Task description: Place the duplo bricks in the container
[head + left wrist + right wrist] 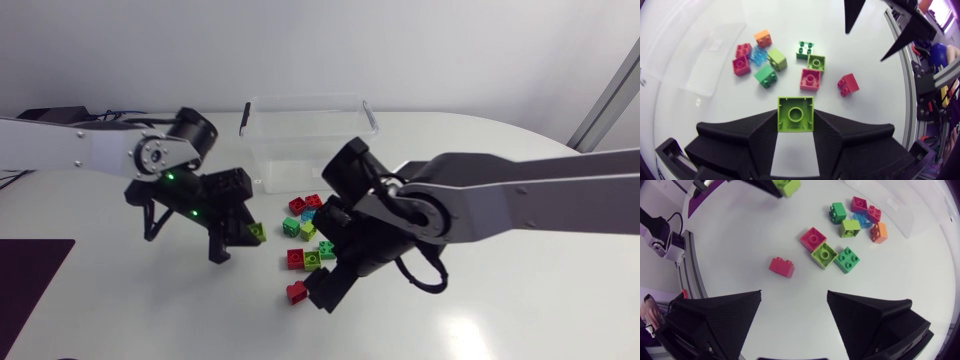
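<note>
The clear container (pixel 310 98) stands at the far side of the worktop (pixel 500 310). In front of its left corner, and nearer the camera than the container, is the left gripper (pixel 796 122). Its fingers are closed from two sides on a lime-green brick (pixel 795 111), which is turned so that its hollow underside faces the wrist camera.

A short way in front of the container's front wall lies a cluster of loose bricks (pixel 305 215), nine in all: three red, two lime, two green, one blue and one orange (several of them touching). The orange, blue and two of the red ones lie on the side closest to the container. A red, a lime and a green one form the row farthest from it.

Farther from the container than this cluster, and set apart from it, is a lone red brick (pixel 781 266) lying on its side on the worktop. The right gripper (pixel 794 293) is to the right of that brick. Its fingers are spread wide and touch nothing, and the red brick lies just ahead of the gap between them.
</note>
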Robot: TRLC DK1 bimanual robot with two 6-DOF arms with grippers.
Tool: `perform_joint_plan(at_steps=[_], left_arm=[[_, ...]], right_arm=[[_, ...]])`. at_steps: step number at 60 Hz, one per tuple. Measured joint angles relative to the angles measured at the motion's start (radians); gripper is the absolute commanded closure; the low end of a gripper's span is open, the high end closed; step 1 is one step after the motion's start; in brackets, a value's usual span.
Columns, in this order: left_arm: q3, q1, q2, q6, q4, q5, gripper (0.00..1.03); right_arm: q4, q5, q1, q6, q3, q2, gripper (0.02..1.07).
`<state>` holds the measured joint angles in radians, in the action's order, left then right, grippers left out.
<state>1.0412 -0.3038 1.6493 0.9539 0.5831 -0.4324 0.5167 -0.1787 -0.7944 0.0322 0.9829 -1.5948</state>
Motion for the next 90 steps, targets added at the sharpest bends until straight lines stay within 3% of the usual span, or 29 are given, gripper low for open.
perform_joint_plan(at_steps=[10, 27, 40, 51, 63, 76, 86, 90], left_arm=[[0.137, 0.108, -0.079, -0.018, 0.045, -0.077, 0.77], [0.335, 0.253, -0.082, -0.117, 0.013, -0.163, 0.77], [0.342, 0.262, -0.051, -0.192, -0.069, -0.170, 0.77], [0.398, 0.260, 0.023, -0.236, -0.098, -0.170, 0.77], [0.449, 0.241, 0.073, -0.256, -0.117, -0.170, 0.77], [0.460, 0.232, 0.085, -0.267, -0.124, -0.170, 0.77], [0.460, 0.230, 0.093, -0.266, -0.128, -0.170, 0.77], [0.460, 0.229, 0.100, -0.266, -0.138, -0.170, 0.77]], right_arm=[[0.011, 0.011, -0.045, -0.033, 0.082, -0.106, 0.12], [0.061, 0.026, -0.091, -0.052, 0.156, -0.229, 0.13], [0.081, 0.031, -0.101, -0.070, 0.222, -0.307, 0.17], [0.133, 0.039, -0.101, -0.095, 0.275, -0.351, 0.31], [0.163, 0.053, -0.101, -0.115, 0.306, -0.372, 0.32], [0.188, 0.053, -0.101, -0.139, 0.347, -0.411, 0.50], [0.191, 0.056, -0.101, -0.157, 0.357, -0.418, 0.79], [0.191, 0.060, -0.101, -0.161, 0.360, -0.422, 0.80]])
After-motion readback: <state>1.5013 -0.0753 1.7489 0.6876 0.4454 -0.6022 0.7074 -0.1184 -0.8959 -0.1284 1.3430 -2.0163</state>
